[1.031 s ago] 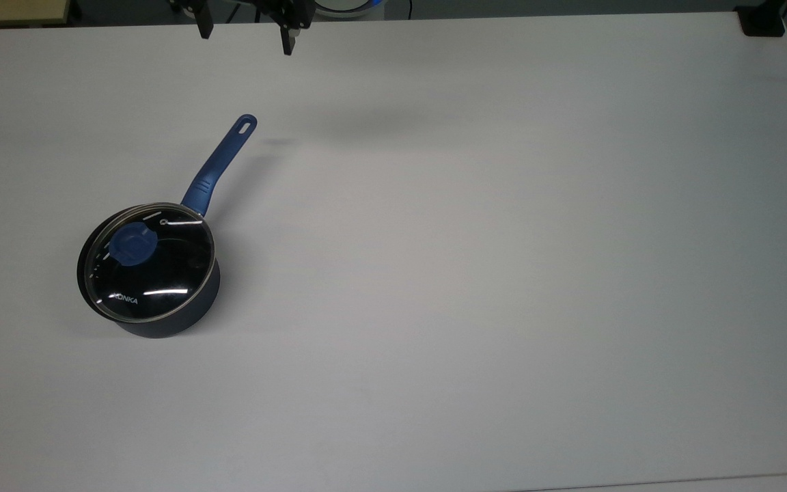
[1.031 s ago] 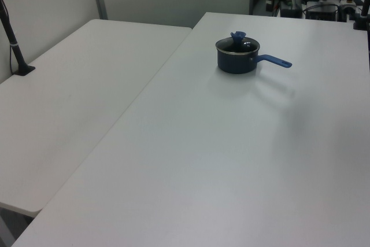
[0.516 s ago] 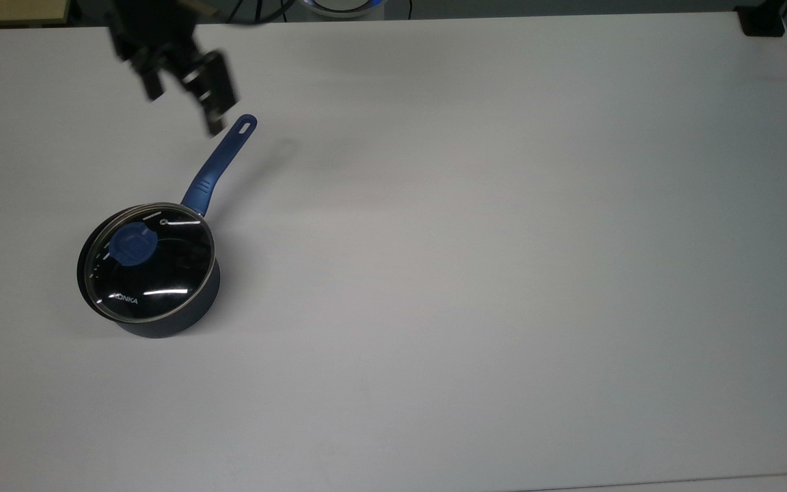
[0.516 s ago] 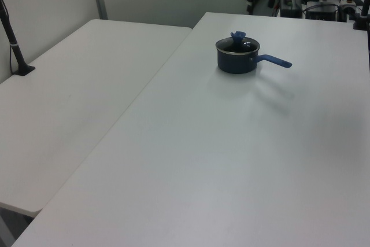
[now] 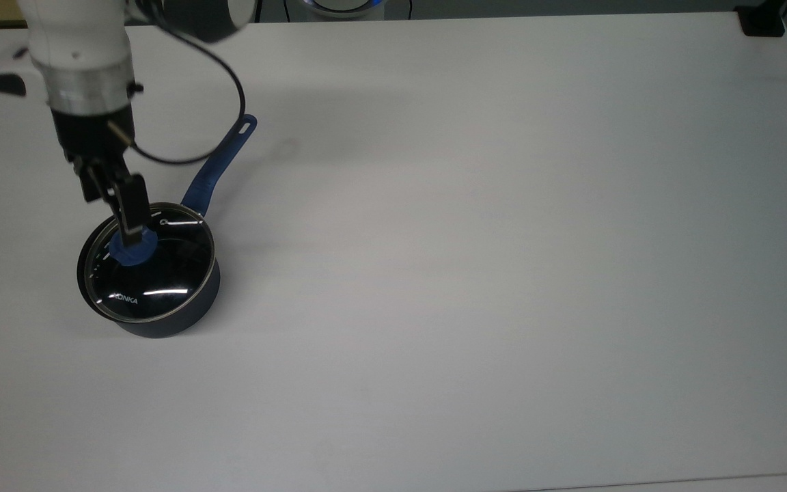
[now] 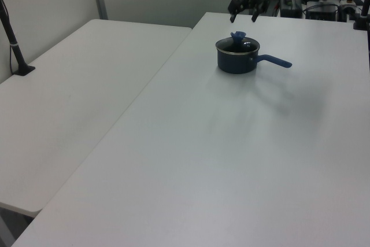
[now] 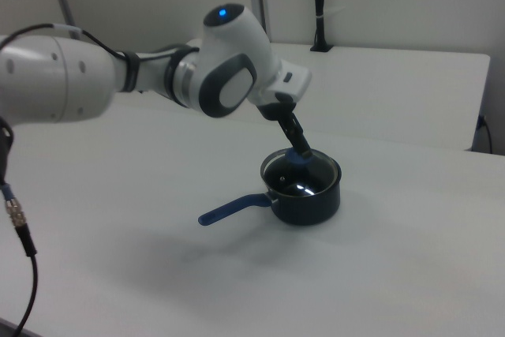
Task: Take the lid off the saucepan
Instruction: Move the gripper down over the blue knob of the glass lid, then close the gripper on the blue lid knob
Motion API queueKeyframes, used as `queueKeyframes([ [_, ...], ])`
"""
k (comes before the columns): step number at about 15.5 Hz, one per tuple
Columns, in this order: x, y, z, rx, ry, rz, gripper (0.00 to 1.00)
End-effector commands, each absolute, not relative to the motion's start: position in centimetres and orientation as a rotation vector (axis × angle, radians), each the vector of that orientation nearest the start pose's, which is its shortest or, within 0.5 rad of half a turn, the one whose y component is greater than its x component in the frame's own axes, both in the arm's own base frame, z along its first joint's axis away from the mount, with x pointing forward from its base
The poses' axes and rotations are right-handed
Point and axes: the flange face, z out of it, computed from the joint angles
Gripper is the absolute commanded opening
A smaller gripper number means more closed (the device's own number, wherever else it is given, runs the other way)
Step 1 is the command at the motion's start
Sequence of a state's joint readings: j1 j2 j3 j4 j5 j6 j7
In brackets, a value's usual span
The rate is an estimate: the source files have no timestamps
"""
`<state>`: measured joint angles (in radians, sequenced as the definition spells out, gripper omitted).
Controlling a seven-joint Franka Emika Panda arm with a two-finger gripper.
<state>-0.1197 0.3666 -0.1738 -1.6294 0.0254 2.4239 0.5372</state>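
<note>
Above the saucepan [image 5: 161, 301] on the table [image 5: 503, 273], the pincer [image 6: 243, 14] has swung in over the lid's blue knob [image 6: 237, 35], fingers spread and empty, lid [image 5: 154, 273] still seated, grasp next.

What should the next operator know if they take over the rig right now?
Gripper: open, high above the blue knob, nothing held; the left view shows a gap between them.
Lid: on the saucepan, seated slightly off-centre.
Saucepan: on the white table, at the top view's left, handle toward the top view's upper right.
Done: approach to the lid.
Left: lower onto the knob, close, lift the lid off, set it on the table.
</note>
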Motion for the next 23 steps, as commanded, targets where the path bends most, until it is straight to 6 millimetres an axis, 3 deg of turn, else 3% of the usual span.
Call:
queueKeyframes([
  [1, 68.3, -18.5, 43.7, -2.768, 1.251, -0.722, 1.00],
  [12, 69.1, -16.6, 40.5, -2.922, 1.136, -0.691, 1.00],
  [15, 69.1, -16.7, 40.3, -2.931, 1.137, -0.690, 0.82],
  [16, 69.1, -16.7, 40.3, -2.922, 1.145, -0.685, 0.69],
  [18, 69.1, -16.8, 40.5, -2.914, 1.153, -0.688, 0.53],
  [21, 68.8, -17.1, 41.5, -2.909, 1.157, -0.696, 0.51],
  [23, 68.2, -17.1, 43.5, -2.901, 1.147, -0.724, 0.50],
])
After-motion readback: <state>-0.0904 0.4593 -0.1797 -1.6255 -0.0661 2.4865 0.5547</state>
